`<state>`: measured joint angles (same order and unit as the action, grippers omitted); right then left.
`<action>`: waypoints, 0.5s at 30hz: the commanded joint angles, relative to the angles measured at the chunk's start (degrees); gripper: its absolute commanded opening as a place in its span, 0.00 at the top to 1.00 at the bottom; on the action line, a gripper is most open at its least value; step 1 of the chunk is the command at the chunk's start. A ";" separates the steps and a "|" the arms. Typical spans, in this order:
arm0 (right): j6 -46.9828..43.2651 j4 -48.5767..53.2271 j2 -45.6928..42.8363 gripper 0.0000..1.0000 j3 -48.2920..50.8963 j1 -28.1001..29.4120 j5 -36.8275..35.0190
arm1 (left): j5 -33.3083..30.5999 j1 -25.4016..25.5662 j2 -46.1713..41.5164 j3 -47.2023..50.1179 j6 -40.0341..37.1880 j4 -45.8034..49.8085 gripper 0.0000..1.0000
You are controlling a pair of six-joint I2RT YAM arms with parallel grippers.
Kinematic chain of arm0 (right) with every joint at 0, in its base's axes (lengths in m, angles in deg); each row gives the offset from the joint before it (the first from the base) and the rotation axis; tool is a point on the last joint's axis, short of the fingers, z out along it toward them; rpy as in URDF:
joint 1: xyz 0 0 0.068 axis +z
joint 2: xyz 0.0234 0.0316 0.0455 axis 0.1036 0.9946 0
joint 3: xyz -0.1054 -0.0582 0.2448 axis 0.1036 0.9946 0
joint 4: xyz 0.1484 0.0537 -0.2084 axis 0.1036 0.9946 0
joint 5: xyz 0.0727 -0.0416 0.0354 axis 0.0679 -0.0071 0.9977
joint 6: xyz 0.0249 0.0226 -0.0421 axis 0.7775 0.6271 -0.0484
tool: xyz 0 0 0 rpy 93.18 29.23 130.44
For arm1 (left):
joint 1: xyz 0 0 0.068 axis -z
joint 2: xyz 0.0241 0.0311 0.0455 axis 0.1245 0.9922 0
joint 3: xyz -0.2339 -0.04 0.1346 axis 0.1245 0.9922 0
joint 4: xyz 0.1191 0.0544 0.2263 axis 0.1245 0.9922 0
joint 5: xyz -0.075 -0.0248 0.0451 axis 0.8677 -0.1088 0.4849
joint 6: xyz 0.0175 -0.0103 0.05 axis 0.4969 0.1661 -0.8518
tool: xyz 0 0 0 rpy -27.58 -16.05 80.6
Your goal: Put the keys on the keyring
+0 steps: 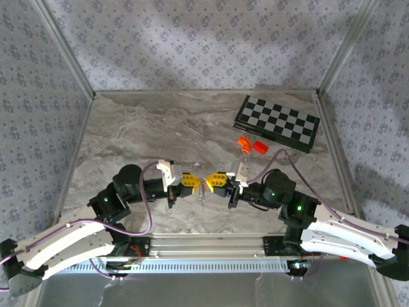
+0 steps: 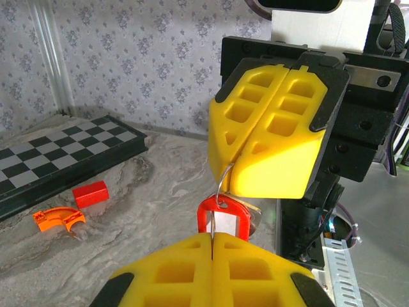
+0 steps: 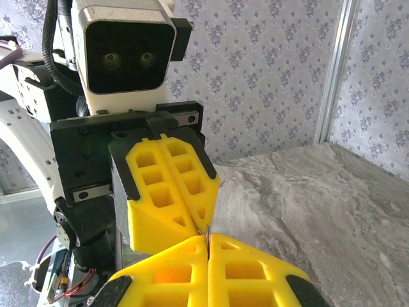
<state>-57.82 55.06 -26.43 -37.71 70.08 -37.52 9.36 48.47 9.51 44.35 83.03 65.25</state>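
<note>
left gripper (image 2: 212,238) closed on key (image 2: 223,220), tag's lower edge hidden | right gripper (image 2: 233,167) pinching thin ring (image 2: 220,185), end hidden between fingers

The left arm (image 1: 70,242) and the right arm (image 1: 342,235) are covered by white shells near the bases, and black housings are seen further on. A purple cable (image 1: 147,208) is led along each. The fingers (image 3: 169,192) are made as yellow blocks with square recesses, held by black screwed brackets. A small green light (image 1: 297,208) is shown on each arm.
</note>
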 commanded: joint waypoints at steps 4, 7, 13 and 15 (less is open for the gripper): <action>0.01 -0.13 -0.10 1.00 0.70 0.44 -0.92 | 0.20 0.38 -1.25 -0.75 0.87 -4.18 1.00; 0.01 -0.13 -0.10 1.00 0.72 0.46 -0.98 | 0.22 0.37 -1.23 -0.62 0.95 -4.27 1.00; 0.01 -0.60 -0.10 1.00 1.18 0.46 -1.18 | 0.55 0.36 -1.23 -0.62 1.04 -4.61 1.00; 0.10 -0.77 -0.10 1.00 1.28 0.42 -1.34 | 0.54 0.46 -1.14 -0.60 1.08 -4.61 1.00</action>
<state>-57.82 55.06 -26.32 -36.80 70.13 -37.56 9.38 48.47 9.31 44.46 83.45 64.13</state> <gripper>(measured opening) 0.053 0.043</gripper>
